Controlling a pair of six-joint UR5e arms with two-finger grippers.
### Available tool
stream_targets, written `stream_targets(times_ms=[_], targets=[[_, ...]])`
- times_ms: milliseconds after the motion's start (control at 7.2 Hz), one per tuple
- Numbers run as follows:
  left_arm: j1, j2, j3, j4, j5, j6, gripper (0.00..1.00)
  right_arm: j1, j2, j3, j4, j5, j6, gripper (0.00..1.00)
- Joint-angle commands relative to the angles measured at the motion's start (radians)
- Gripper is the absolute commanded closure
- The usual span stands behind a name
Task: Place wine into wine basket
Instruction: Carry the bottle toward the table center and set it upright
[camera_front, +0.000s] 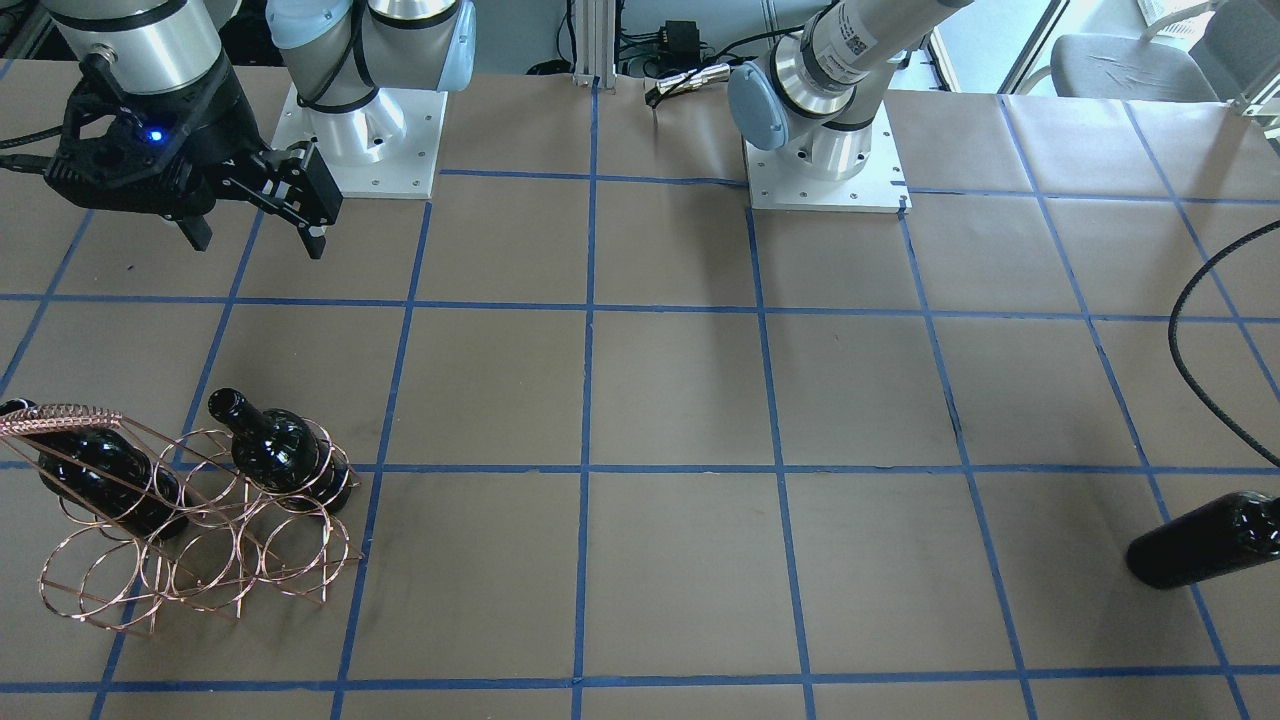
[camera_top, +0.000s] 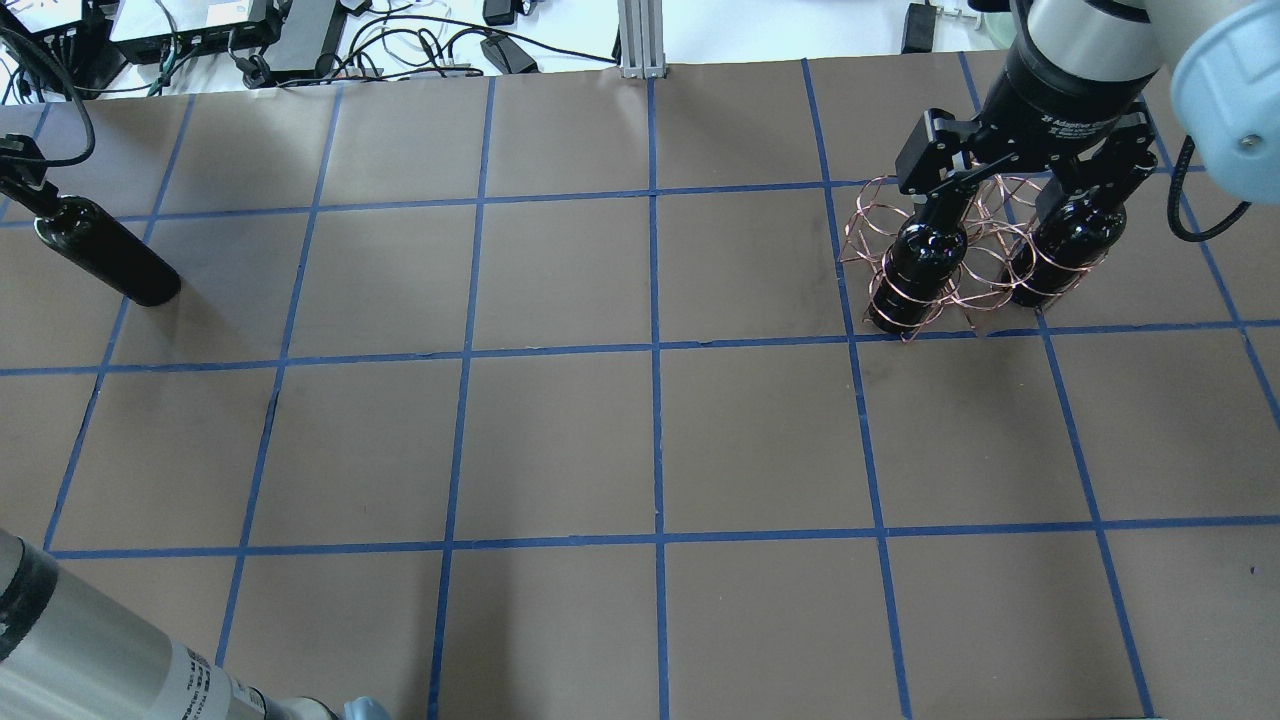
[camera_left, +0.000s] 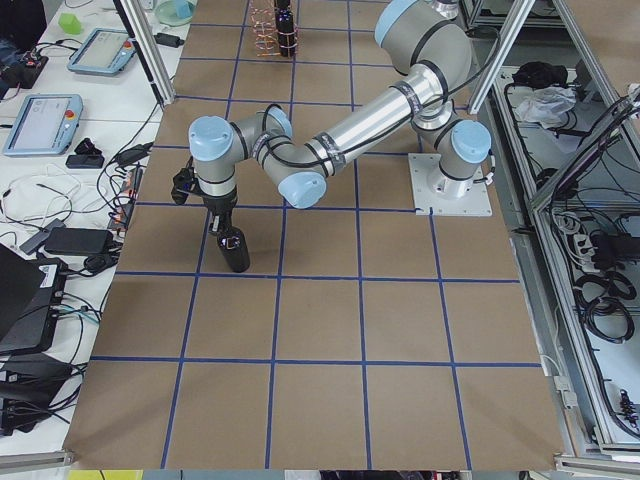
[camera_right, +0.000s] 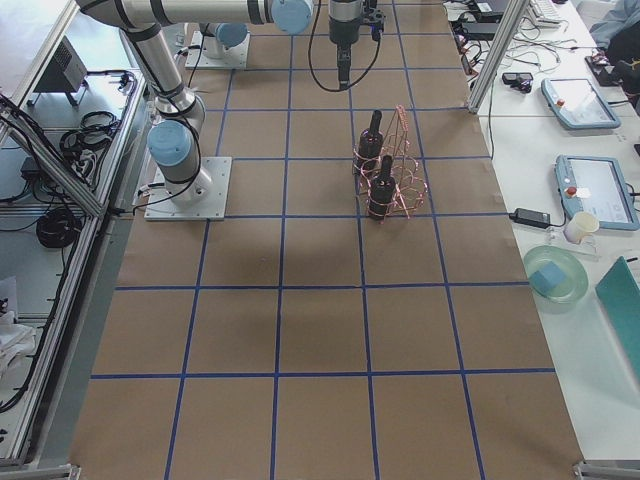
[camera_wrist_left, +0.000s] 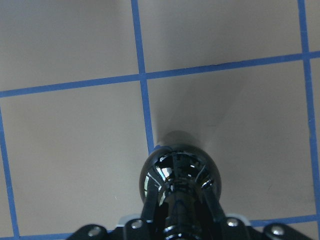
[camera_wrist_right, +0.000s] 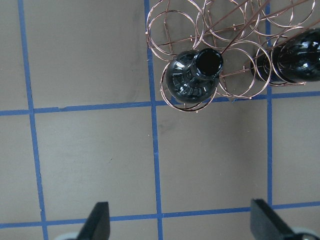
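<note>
At the upper left of the overhead view, the left gripper (camera_wrist_left: 178, 197) is clamped on the neck of the wine bottle (camera_top: 108, 262). This bottle stands roughly upright, well apart from the basket (camera_top: 985, 262) at the upper right. Holding it by the neck probably leaves the body free to drop through a wire ring. I cannot tell whether its base touches the bench (camera_top: 650, 440).

Inside the basket, one stored bottle (camera_front: 280, 452) and a second stored bottle (camera_front: 100, 478) sit in separate rings with their necks up, so other rings are free. The right gripper (camera_top: 1015, 195) hovers just above them, its fingers spread wide and holding nothing. Placed there, it may crowd the path the left arm needs.
</note>
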Motion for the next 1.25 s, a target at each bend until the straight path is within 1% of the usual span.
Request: stream_targets(times_ms=[0,139,278,556,694,1111], targets=[[-0.003,0.019,0.0,-0.02,-0.003,0.007,1.0,0.0,0.0,0.0,-0.001,0.0,0.0,0.01],[-0.023,0.048,-0.003,-0.048,0.002,-0.011,1.0,0.0,0.0,0.0,-0.004,0.001,0.0,0.01],[-0.064,0.078,-0.014,-0.051,0.005,-0.072,1.0,0.0,-0.002,0.0,-0.005,0.0,0.0,0.01],[-0.193,0.129,-0.067,-0.051,-0.001,-0.253,1.0,0.0,0.0,0.0,-0.007,0.001,0.0,0.01],[-0.259,0.157,-0.103,-0.053,-0.001,-0.324,1.0,0.0,0.0,0.0,-0.007,0.001,0.0,0.01],[-0.447,0.278,-0.273,-0.04,-0.001,-0.551,1.0,0.0,0.0,0.0,-0.01,0.001,0.0,0.01]])
